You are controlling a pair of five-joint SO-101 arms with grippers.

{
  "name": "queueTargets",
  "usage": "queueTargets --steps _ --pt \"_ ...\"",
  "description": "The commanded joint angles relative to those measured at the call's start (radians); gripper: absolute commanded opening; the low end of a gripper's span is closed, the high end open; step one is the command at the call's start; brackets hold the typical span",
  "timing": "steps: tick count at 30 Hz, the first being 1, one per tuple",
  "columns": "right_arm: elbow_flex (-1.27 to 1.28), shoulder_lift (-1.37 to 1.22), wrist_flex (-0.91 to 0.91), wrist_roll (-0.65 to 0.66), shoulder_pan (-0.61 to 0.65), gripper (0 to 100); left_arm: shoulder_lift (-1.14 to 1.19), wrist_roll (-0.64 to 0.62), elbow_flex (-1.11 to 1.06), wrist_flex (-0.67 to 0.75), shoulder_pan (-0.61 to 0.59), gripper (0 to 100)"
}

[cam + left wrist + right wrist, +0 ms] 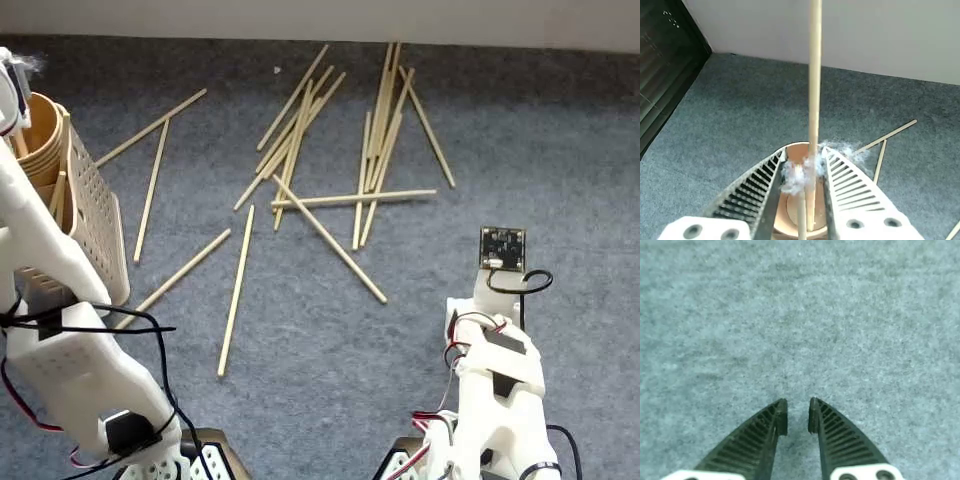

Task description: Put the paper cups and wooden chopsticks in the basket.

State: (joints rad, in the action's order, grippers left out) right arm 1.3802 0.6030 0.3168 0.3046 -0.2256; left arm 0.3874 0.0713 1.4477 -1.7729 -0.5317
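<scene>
chopsticks [354, 198] make up most of the work left: in the high view you see many of them loose on the grey table [540, 150], most in a crossed pile near the far middle, a few more lying singly between that pile and the basket [100, 230]. the basket stands at the left edge of the table, and the paper cups [40, 140] sit nested inside it, so judge the cup part of the task as done; no cup is seen loose on the table. the left arm [60, 330] stands over the basket. in the left wrist view the left fingers [850, 195] are opening around one chopstick [814, 75], upright with its lower end pointing down into the mouth of a cup [789, 212]; a tuft of white fluff [795, 177] clings around the grip point. treat this stick as just being let go into the cup. a second stick appears to stand inside that cup already, though you cannot confirm this. the right arm [500, 380] sits at the near right, well apart from the pile. its right fingers [760, 440] are slightly parted, hold nothing, and point at bare table. estimate progress as early to middle: cups stowed, one chopstick at the release point, nearly all other sticks to be collected.
</scene>
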Motion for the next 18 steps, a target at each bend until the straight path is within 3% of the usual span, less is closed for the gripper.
queueTargets --steps 1,9,13,18 --pt "-0.007 0.025 -0.019 0.0 0.005 8.0 -0.007 -0.009 0.005 -0.006 0.007 10" --pt "-0.007 0.025 -0.019 0.0 0.005 8.0 -0.062 -0.011 -0.001 -0.008 -0.061 9" --pt "-0.007 0.025 -0.019 0.0 0.005 8.0 -0.189 -0.011 -0.007 -0.009 -0.074 9" --pt "-0.007 0.025 -0.019 0.0 0.005 8.0 -0.406 -0.005 -0.173 0.002 -0.033 10"
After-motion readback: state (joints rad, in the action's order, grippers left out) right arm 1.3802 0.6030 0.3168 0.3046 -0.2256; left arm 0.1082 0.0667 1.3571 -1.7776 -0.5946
